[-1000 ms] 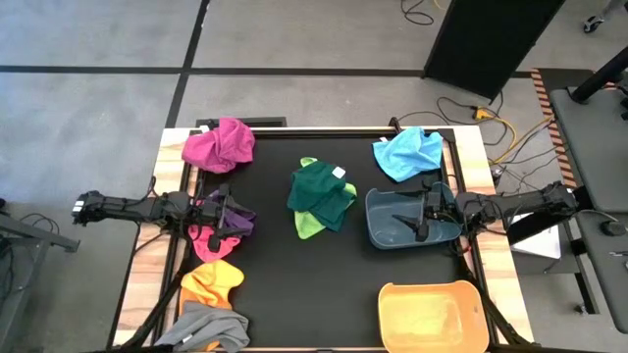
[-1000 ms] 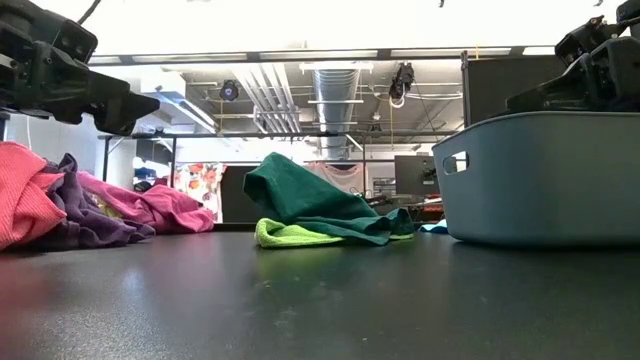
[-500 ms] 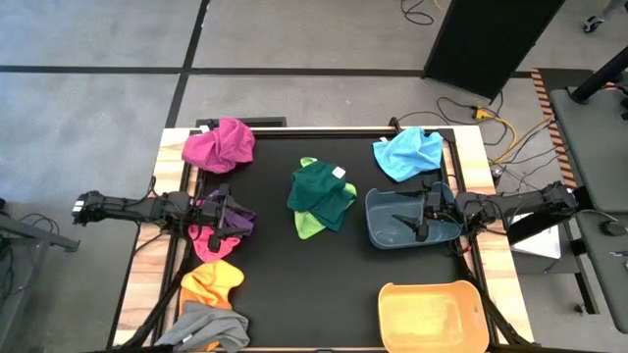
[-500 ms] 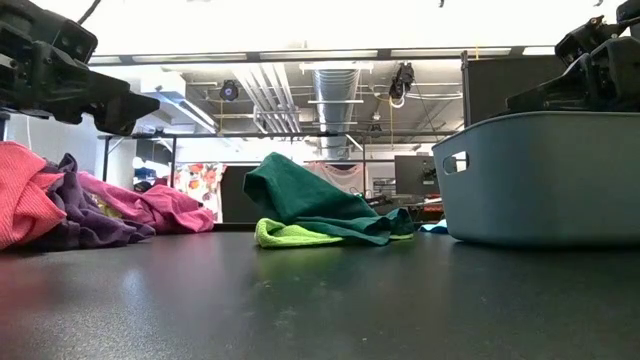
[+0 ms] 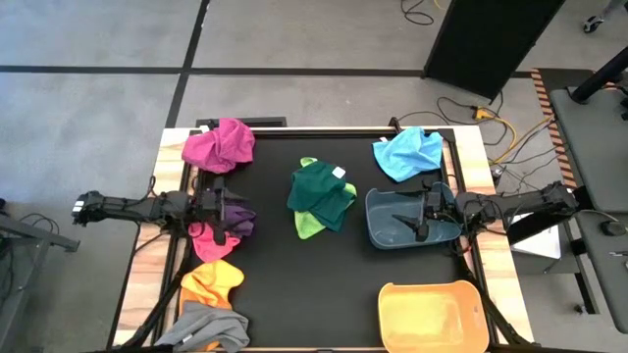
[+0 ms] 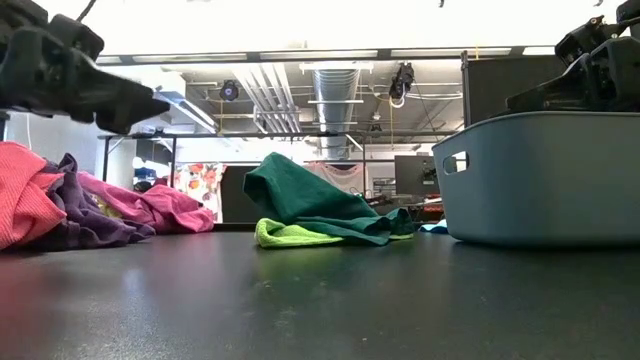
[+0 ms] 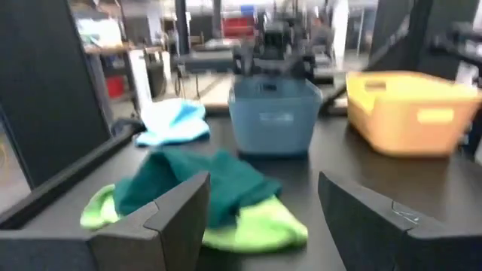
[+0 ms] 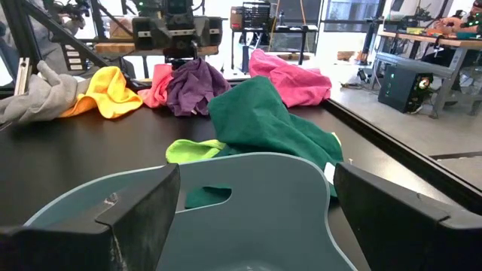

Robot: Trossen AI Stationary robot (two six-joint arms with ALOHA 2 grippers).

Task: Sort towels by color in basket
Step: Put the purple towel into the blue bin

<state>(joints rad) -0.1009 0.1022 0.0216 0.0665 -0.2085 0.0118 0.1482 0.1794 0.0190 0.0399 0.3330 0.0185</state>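
Observation:
My left gripper (image 5: pixel 224 214) hovers open at the table's left side, above a purple towel (image 5: pixel 238 220) and a pink towel (image 5: pixel 204 241), and touches neither (image 6: pixel 120 100). My right gripper (image 5: pixel 417 218) stands open over the blue-grey basket (image 5: pixel 385 227), level with its rim (image 8: pixel 248 169). A dark green towel (image 5: pixel 322 189) lies on a lime towel (image 5: pixel 308 227) at the table's middle. The magenta towel (image 5: pixel 220 145) lies far left and the light blue towel (image 5: pixel 407 154) far right. The orange-yellow towel (image 5: pixel 211 282) and the grey towel (image 5: pixel 208 328) lie near left.
A yellow-orange basket (image 5: pixel 432 316) stands at the near right corner. Bare black tabletop (image 5: pixel 314 284) lies between the towel piles and the baskets. Cables run on the floor beyond the far right edge.
My left gripper has swung a little sideways at the wrist while staying above the purple and pink towels; its fingers stay apart as before. The right arm and all towels have kept still.

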